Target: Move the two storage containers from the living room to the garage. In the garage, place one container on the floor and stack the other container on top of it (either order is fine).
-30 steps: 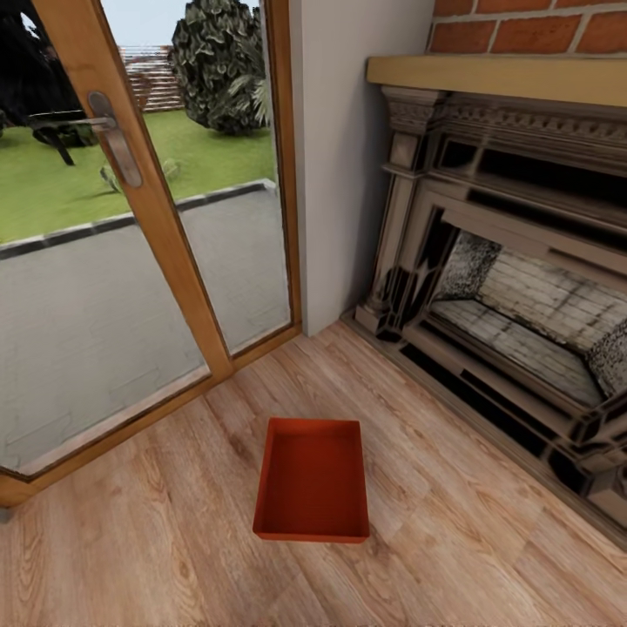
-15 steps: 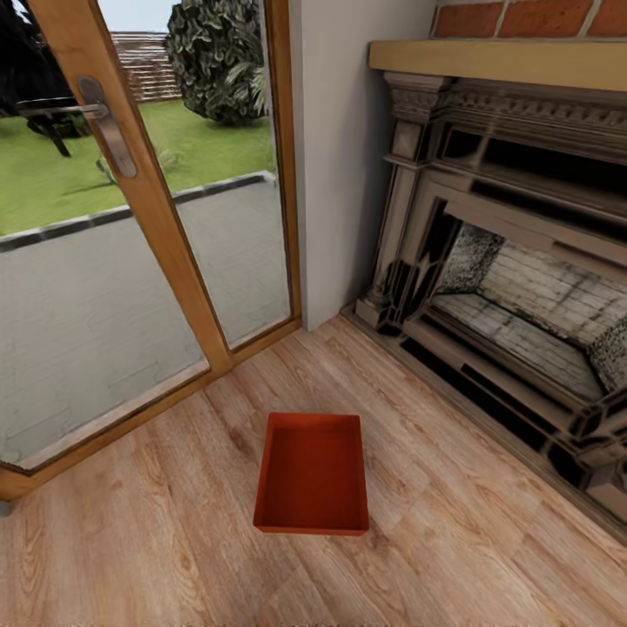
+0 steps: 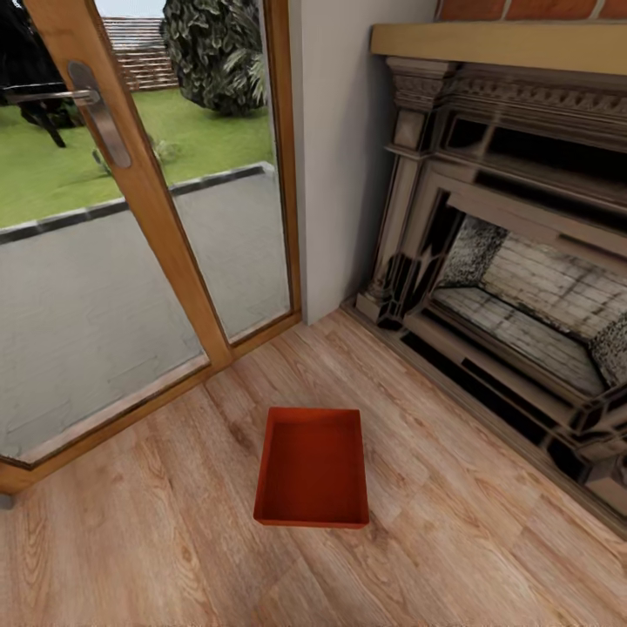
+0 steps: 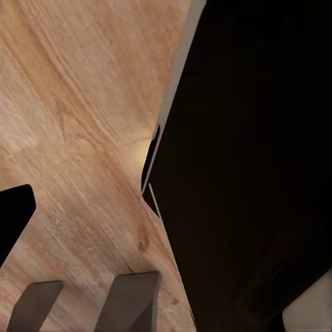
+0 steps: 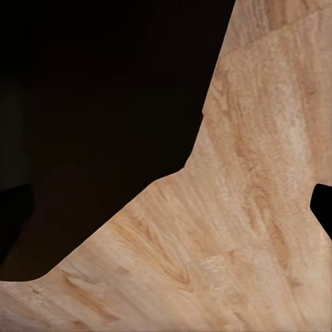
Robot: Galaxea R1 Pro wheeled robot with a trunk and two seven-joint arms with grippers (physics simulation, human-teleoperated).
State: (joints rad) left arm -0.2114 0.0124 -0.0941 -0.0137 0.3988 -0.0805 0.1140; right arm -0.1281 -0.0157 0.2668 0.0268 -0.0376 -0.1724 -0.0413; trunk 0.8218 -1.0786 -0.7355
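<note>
One red-orange storage container [image 3: 312, 468] lies open and empty on the living room's light wood-plank floor [image 3: 157, 540], low in the middle of the head view, between the glass door and the fireplace. In the right wrist view, the right gripper [image 5: 166, 211] hangs over bare planks, its black fingertips [image 5: 322, 207] far apart at the picture's two edges, nothing between them. The left gripper [image 4: 162, 214] also looks at planks beside a dark part of the robot; one black fingertip [image 4: 14, 214] shows at the edge, the other is lost against the dark body. The garage is out of view.
A wood-framed glass door [image 3: 131, 200] with a metal handle [image 3: 97, 113] fills the left, with patio and lawn behind it. A dark stone fireplace [image 3: 514, 287] under a pale mantel [image 3: 496, 43] runs along the right. A white wall section [image 3: 344, 157] stands between them. Two grey bars [image 4: 131, 301] cross the left wrist view.
The whole head view has shifted slightly, with door, mantel and container all a little higher in the picture. The container has not moved on the floor.
</note>
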